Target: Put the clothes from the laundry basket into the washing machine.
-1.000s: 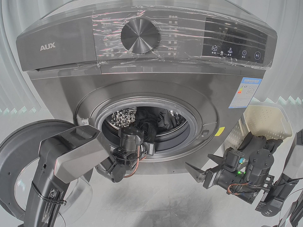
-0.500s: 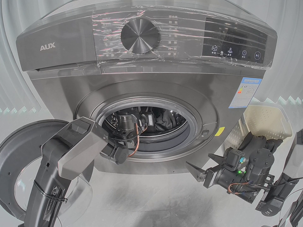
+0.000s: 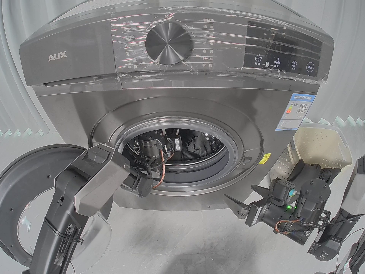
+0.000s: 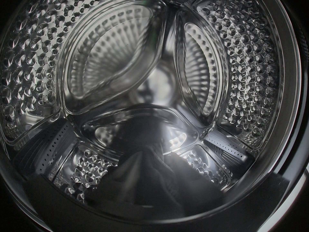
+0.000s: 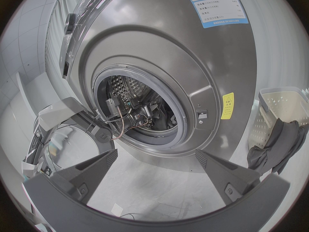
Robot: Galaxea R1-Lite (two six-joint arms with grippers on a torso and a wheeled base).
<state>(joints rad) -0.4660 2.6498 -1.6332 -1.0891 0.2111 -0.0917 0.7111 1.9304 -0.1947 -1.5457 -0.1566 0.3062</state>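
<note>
We find the washing machine (image 3: 178,96) with its round door (image 3: 23,187) swung open on the robot's left. The left arm enters the door opening, and the left gripper (image 3: 179,144) sits inside the drum (image 4: 257,65). We cannot tell whether this gripper is released or clenched. A heap of dark clothes (image 3: 197,143) lies in the drum just beyond the left gripper; in the left wrist view it rests on the lower drum wall, near the front lip.

The right gripper (image 3: 237,192) hangs low in front of the machine, below and to the right of the door opening, above the floor (image 3: 182,240). It is released, its jaws spread wide, and it carries nothing.

The cream laundry basket (image 3: 323,145) stands beside the machine on the robot's right. One dark garment (image 5: 280,142) hangs over the basket's near rim.
</note>
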